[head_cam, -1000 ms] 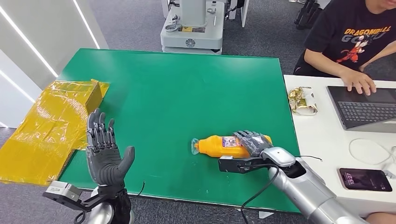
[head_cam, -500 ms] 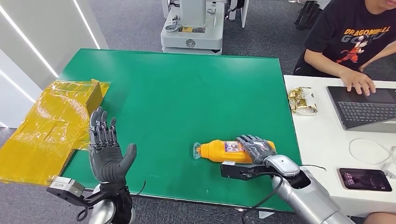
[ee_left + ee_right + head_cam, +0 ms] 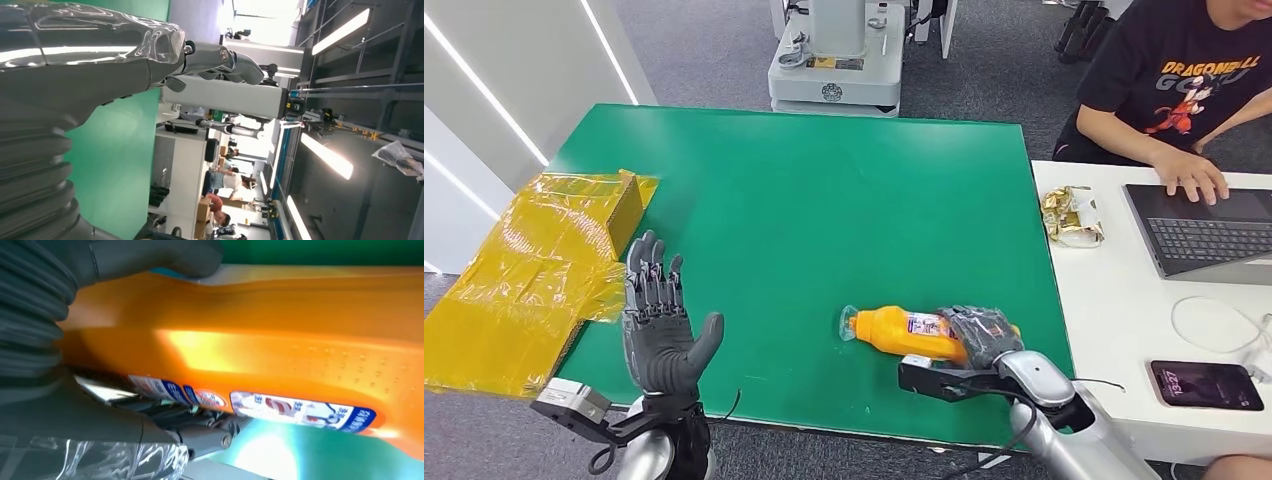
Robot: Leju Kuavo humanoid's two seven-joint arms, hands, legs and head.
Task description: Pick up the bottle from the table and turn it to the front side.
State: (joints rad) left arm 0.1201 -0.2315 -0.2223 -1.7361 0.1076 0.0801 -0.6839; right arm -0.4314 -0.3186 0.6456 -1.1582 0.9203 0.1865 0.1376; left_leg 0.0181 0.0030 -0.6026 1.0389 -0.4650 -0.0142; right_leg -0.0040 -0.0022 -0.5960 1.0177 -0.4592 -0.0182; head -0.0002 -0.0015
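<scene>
Green table (image 3: 794, 190) bears the orange bottle (image 3: 902, 331).

We see a green table (image 3: 804, 200) on grey carpet (image 3: 704, 50), with a white desk (image 3: 1124, 300) just beside it carrying a laptop (image 3: 1204, 232) and a phone (image 3: 1206, 385). Crumpled yellow wrapping (image 3: 524, 270) lies at the table's left edge. A person in a black shirt (image 3: 1184, 90) sits at the desk, and a white machine base (image 3: 836, 70) stands beyond the table.
</scene>
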